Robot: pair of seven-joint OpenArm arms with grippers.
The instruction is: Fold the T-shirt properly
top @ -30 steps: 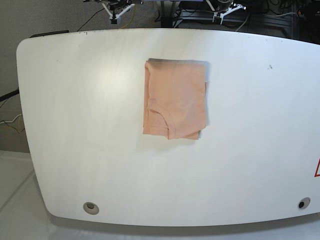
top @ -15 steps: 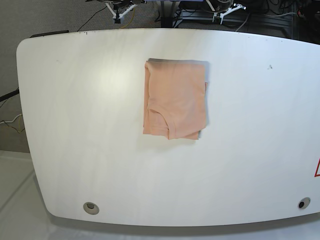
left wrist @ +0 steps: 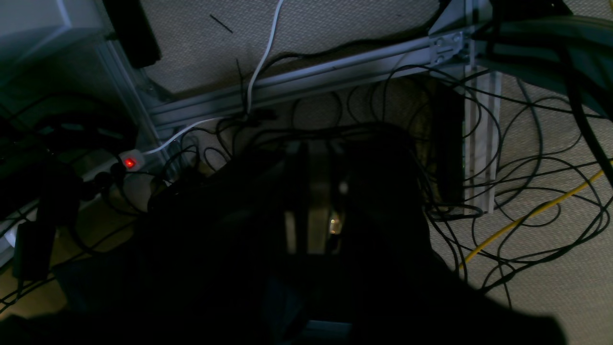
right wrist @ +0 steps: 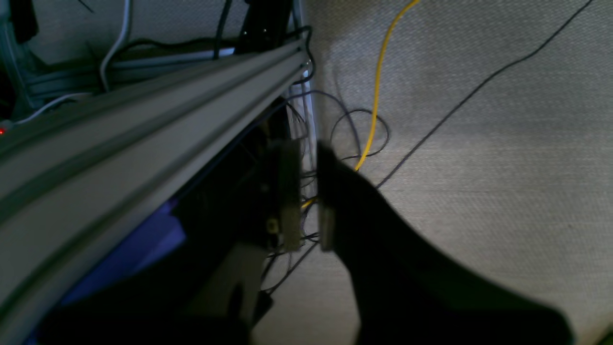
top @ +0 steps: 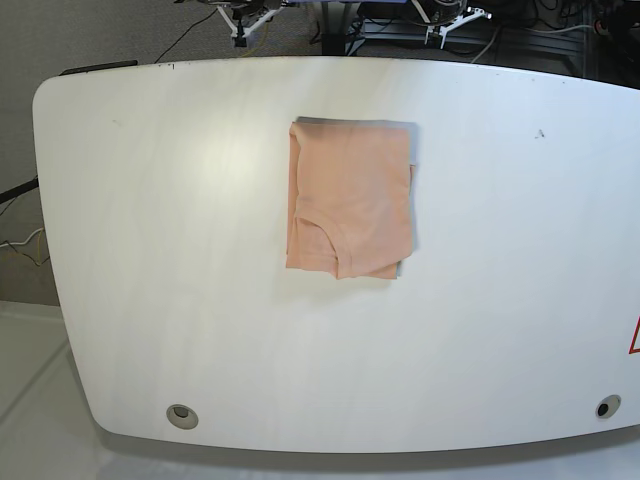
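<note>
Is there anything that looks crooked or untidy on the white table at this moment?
Only slightly: the folded peach cotton T-shirt lies flat on the white table, but a lower layer's edge peeks out along its right side and bottom right corner.

I count one folded peach T-shirt (top: 350, 200) on one white table (top: 180, 250). The table has two round holes (top: 181, 415) near its front edge.

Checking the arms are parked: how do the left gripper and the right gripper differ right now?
The left gripper sits in deep shadow above tangled black cables; the right gripper is better lit, beside a grey frame rail and a yellow cable. Both are shut, empty and off the table, away from the folded T-shirt.
</note>
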